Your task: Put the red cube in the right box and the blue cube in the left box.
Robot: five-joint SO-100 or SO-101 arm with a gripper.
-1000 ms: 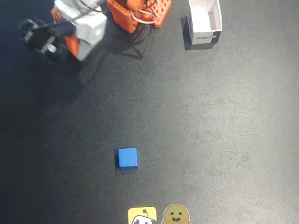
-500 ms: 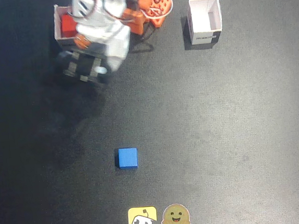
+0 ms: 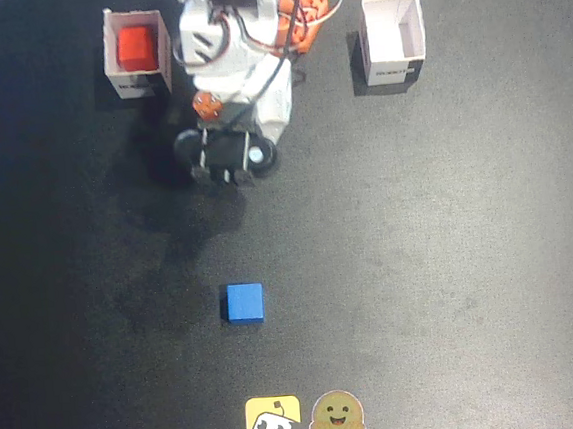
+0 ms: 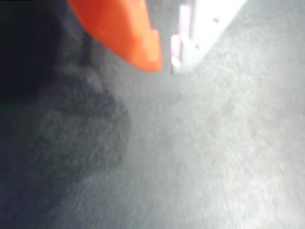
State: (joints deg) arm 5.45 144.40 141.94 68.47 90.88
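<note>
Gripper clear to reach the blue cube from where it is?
Probably yes: the blue cube sits alone on bare mat, nothing between it and the gripper, which holds nothing.

Small bright-blue cube [image 3: 244,303] stands alone on black mat [image 3: 451,260]; open mat all round, two stickers [image 3: 304,420] lie near below.

The arm [image 3: 239,73] is built of white printed shells joined to bright orange parts, with an orange base [image 3: 299,8] at the top of the fixed view. Thin red, white and black cables [image 3: 284,19] loop over the shells. A small orange knob [image 3: 206,104] sits beside the lower white segment. The pincer [image 4: 164,59] pairs an orange finger [image 4: 124,33] with a white one [image 4: 200,33]; its black wrist section [image 3: 226,157] carries a round pale spot.
</note>
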